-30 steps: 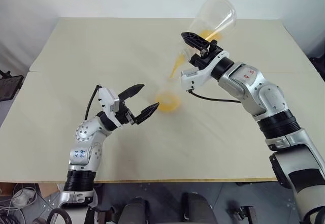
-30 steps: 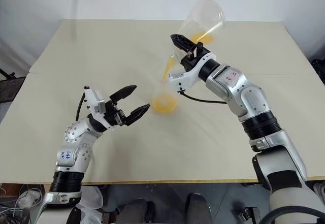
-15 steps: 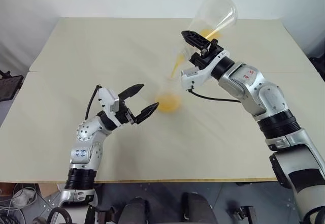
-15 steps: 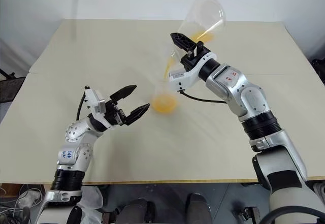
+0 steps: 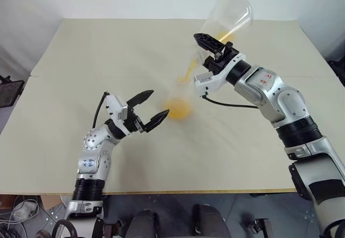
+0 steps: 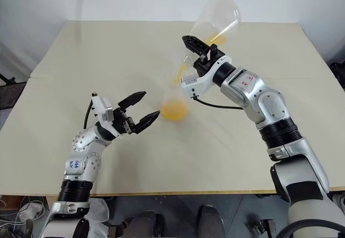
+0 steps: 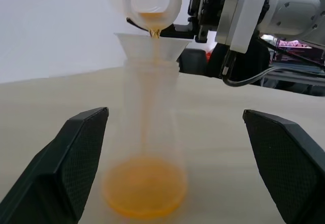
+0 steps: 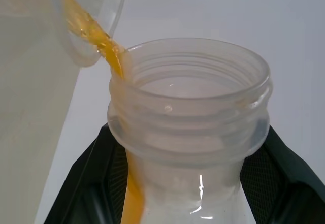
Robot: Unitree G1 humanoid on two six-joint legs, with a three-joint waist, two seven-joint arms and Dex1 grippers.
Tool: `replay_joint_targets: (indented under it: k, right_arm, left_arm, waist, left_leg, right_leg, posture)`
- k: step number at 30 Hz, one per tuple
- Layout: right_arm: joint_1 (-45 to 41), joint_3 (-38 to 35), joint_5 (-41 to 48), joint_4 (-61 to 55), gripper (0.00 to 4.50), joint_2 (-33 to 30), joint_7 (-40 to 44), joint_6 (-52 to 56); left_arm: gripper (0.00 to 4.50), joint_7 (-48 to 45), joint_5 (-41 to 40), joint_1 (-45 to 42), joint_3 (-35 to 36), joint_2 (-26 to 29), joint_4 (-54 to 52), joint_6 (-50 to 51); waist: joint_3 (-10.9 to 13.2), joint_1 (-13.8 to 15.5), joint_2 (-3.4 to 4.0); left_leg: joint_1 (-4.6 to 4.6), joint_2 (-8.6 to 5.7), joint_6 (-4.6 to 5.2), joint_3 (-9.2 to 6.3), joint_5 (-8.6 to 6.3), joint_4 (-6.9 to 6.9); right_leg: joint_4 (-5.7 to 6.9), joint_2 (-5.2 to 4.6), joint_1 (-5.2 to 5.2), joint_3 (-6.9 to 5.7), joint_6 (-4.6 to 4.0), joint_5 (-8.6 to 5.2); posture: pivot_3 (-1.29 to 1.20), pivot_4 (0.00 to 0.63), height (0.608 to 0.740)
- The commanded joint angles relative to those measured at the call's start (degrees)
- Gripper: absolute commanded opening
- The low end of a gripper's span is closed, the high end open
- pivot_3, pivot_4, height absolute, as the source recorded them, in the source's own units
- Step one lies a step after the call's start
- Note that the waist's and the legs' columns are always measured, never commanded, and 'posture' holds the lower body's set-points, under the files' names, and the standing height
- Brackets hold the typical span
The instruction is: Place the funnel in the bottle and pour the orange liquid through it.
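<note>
Beige table (image 5: 108,54): funnel (image 7: 151,46) sits in bottle (image 7: 147,148); right gripper (image 5: 213,52), jaws clamped on a clear vessel (image 5: 230,12), pours orange liquid (image 7: 144,191); left gripper (image 5: 146,108) jaws wide, empty.

My left arm reaches forward low, its end effector (image 5: 150,108) tilted slightly up and toward the right, both black fingers (image 5: 139,95) spread wide with nothing between them. My right arm is raised higher and stretched inward, wrist rolled, its end effector (image 5: 211,48) clamped tight on a container tipped downward.
</note>
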Motion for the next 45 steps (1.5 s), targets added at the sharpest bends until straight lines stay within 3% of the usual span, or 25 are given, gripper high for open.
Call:
replay_joint_targets:
  k: [1,20,45]
  right_arm:
    - [-1.99,-0.84,0.17,-2.05,2.54,-0.97,-1.45,-0.31]
    - [-2.7,-0.51,-0.56,-1.52,2.54,-0.85,-2.9,-0.87]
    - [-2.93,-0.2,-1.3,-1.8,2.54,-0.99,-4.3,-1.89]
  left_arm:
    - [4.5,-0.4,0.2,-1.13,0.11,-0.16,-0.51,-1.58]
    - [4.5,-0.24,0.61,-2.48,-0.09,-0.1,0.27,-2.94]
    - [4.5,3.72,2.96,-6.65,-1.57,1.21,-4.57,3.62]
  waist:
    - [0.0,0.01,0.0]
    - [0.0,-0.01,0.0]
    - [0.0,-0.09,0.0]
  left_leg:
    - [0.0,0.0,0.0,0.0,0.0,0.0]
    - [-0.01,0.0,0.0,0.0,0.0,0.0]
    - [-0.02,0.0,0.0,0.0,0.0,0.0]
  right_leg:
    - [0.0,0.0,0.0,0.0,0.0,0.0]
    - [0.0,0.0,0.0,-0.01,0.0,0.0]
    - [0.0,0.0,0.0,-0.02,0.0,0.0]
  posture:
    - [0.0,0.15,0.74]
    - [0.0,0.15,0.74]
    - [0.0,0.15,0.74]
